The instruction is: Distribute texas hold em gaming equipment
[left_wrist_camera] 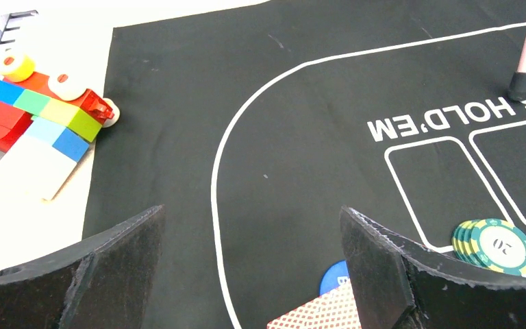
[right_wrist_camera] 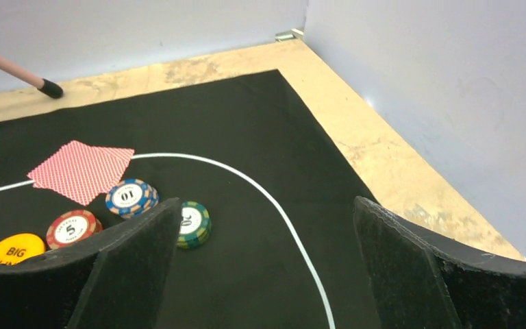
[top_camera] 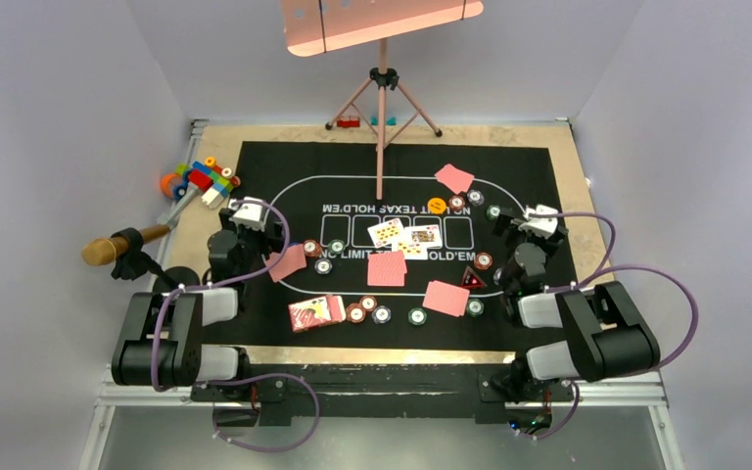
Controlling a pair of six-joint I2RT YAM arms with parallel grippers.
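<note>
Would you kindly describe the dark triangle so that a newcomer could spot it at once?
Start at the black printed mat and go to its near right part. There the triangle lies between a face-down card and a striped chip. It is the only three-cornered piece, dark with red marks, among round chips and rectangular cards.

Both arms stood folded, forearms reaching forward and wrists tipped downward. The left gripper [left_wrist_camera: 250, 271] and the right gripper [right_wrist_camera: 267, 264] each had jaws spread wide apart.
</note>
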